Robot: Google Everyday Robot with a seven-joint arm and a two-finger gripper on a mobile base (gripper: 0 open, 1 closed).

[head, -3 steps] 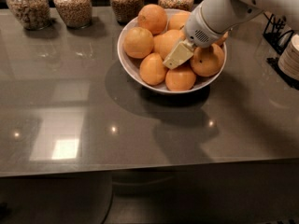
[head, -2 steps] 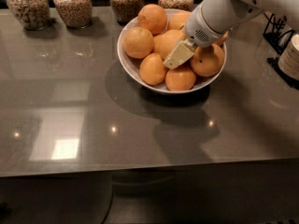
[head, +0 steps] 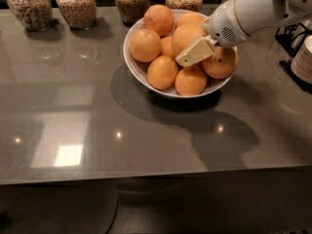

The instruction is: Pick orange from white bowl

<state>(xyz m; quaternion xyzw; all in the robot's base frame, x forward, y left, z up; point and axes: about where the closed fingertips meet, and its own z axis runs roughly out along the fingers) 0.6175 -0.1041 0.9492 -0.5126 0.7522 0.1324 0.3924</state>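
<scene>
orange (head: 184, 35) beside pincer (head: 187, 56) in white bowl (head: 138, 68), grey counter (head: 97, 126).

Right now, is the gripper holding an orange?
Gripper: down among the oranges in the white bowl; cannot be told whether it holds one.

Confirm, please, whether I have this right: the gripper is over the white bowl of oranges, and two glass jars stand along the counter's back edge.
Not quite: the camera view shows four glass jars along the counter's back edge, not two. The gripper is indeed over the white bowl of oranges.
</scene>
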